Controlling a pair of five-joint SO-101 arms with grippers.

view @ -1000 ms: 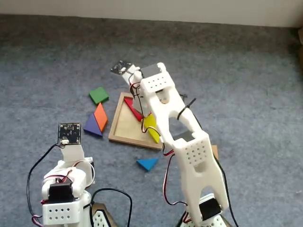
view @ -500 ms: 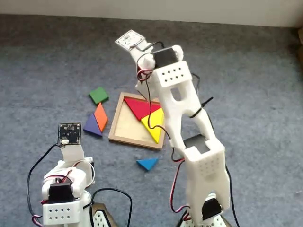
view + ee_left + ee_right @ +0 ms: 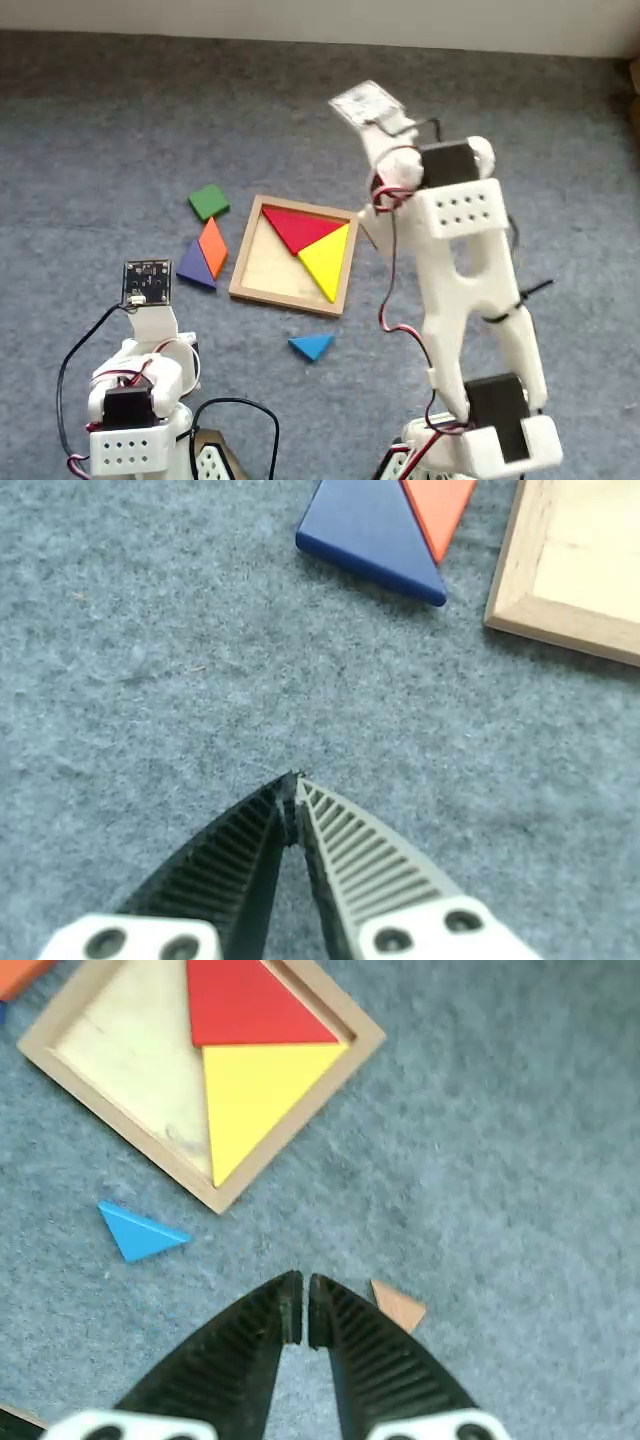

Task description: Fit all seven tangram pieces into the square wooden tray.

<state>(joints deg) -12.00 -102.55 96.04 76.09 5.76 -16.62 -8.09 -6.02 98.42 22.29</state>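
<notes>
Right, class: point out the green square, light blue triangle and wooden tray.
green square (image 3: 209,201), high view, its centre.
light blue triangle (image 3: 312,346), high view, its middle.
wooden tray (image 3: 260,266), high view, bare floor.

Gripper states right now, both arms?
Left gripper: closed, holding nothing.
Right gripper: closed, holding nothing.

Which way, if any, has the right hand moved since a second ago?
Yes: the right hand swung off the wooden tray, to the carpet past its right edge.
</notes>
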